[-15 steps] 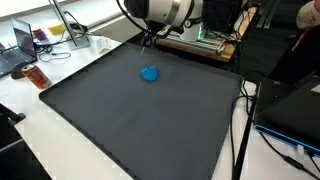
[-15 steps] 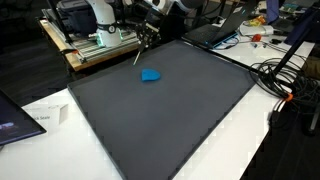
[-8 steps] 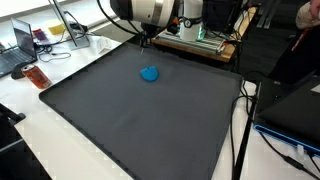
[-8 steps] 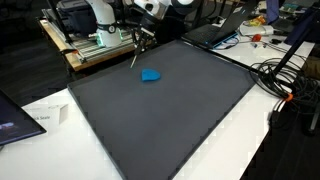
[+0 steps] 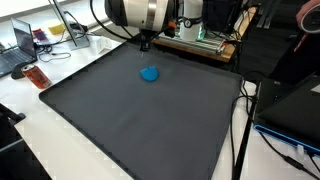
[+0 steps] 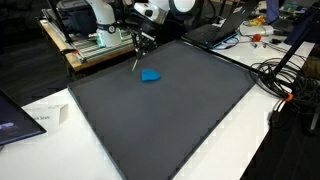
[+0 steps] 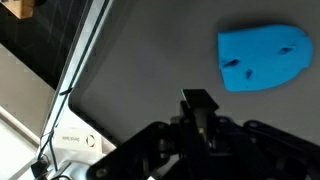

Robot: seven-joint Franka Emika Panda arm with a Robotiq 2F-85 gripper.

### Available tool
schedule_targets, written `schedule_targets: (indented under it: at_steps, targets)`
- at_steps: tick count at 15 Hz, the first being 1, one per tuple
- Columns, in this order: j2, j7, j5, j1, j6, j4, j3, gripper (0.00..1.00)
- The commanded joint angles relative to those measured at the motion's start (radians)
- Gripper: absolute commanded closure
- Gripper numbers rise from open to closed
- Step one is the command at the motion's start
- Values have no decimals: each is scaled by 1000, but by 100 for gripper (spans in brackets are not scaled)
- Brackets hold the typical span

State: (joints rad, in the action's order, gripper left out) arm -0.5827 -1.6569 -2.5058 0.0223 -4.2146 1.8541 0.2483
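While your jaws stand closed on a thin pale stick over the dark surface [image 5: 140, 130] near one edge, blue object [image 5: 150, 73] close by, wide room beyond it, arm [image 5: 135, 12] reaching down.

Even, diffuse indoor light from overhead, and both exterior views are bright enough. No hard shadows: the blue object [image 5: 150, 73] throws only a faint soft one on the dark mat [image 5: 140, 120]. The mat is matte with no glare, and it reads slightly greyer toward its far edge in an exterior view [image 6: 190, 50]. The white table [image 5: 50, 140] is close to washed out. Low resolution, so the background clutter is mushy and fine detail is lost. In the wrist view the gripper [image 7: 199, 102] is underexposed, nearly black and out of focus. The blue object is fairly sharp there, the mat edge at left looks slightly bowed by the wide lens, and the corners are soft.
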Motion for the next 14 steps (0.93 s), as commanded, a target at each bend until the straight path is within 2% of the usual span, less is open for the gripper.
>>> schedule_targets:
  at_steps: [1,11,14]
  targets:
    - [-44,25,-9,82,-31,-75,56,97]
    - [-131,253,-8,243,-31,-145,148,97]
    - [-146,302,-8,301,-31,-153,197,97]
